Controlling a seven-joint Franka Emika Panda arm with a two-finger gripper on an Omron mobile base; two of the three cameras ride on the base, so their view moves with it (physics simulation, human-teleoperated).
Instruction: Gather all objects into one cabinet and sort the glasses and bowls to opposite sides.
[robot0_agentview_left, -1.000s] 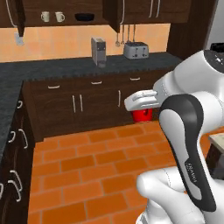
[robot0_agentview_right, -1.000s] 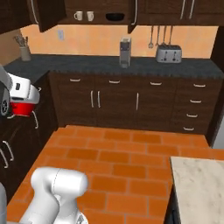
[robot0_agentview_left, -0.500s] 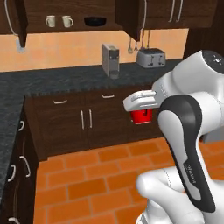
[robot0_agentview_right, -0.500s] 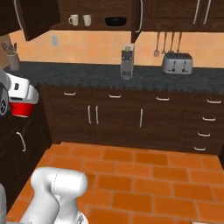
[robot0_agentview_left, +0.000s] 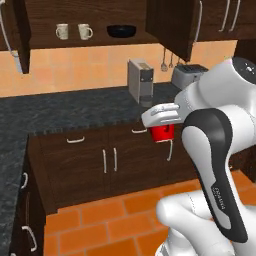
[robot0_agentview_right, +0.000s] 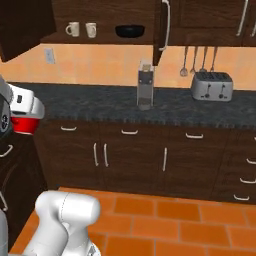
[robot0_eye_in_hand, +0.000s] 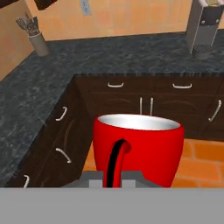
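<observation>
A: Where is the red cup (robot0_eye_in_hand: 138, 148) sitting?

B: It is hanging upright in the air, above the brick floor (robot0_agentview_left: 105, 225) and in front of the dark surface (robot0_agentview_left: 75, 110). The jaws are closed tight on its rim, its handle (robot0_eye_in_hand: 114, 162) reaching down over its side.

A: And the others?

B: Two cream mugs (robot0_agentview_left: 72, 31) are standing side by side in the open cabinet (robot0_agentview_left: 90, 15), with the black bowl (robot0_agentview_left: 121, 31) lying just to their right.
</observation>
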